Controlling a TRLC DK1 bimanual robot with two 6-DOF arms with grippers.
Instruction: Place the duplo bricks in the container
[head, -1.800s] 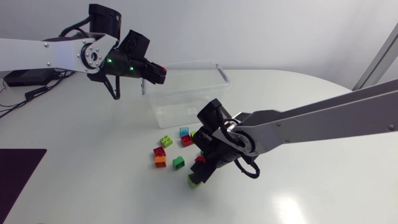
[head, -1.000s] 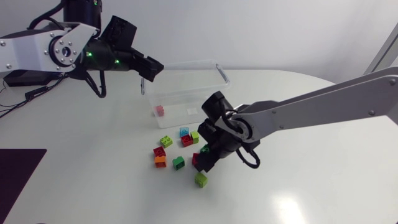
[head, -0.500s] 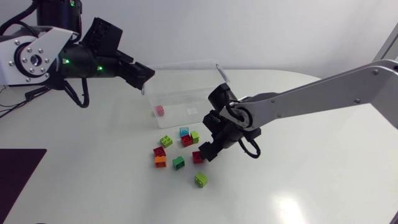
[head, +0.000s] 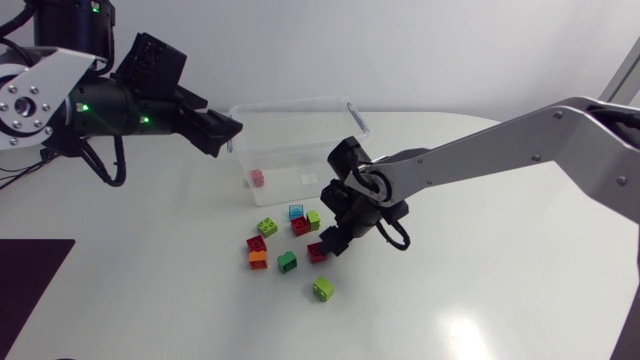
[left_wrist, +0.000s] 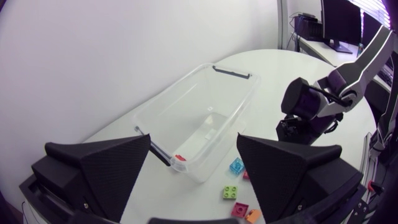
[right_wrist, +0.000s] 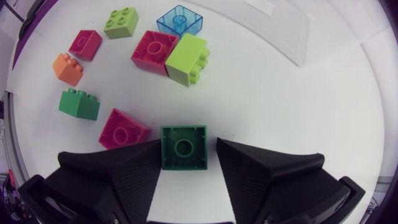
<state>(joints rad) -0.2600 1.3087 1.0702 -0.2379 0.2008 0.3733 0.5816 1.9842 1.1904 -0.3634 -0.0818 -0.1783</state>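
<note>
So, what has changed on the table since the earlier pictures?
The left gripper dropped its red brick into the container and drew back, jaws open. The right gripper moved away from beside the lime brick, jaws shut on a green brick. The other loose bricks stayed.

Just ahead of the right gripper (right_wrist: 186, 152), a bunch of bricks (right_wrist: 155, 53) blocks the way to the container (head: 290, 104), with bare table (right_wrist: 298, 124) beside them.

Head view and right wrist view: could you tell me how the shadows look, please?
Head view: soft, even light, just a faint shadow on the table under the right gripper. Right wrist view: the bricks cast barely any shadow.
</note>
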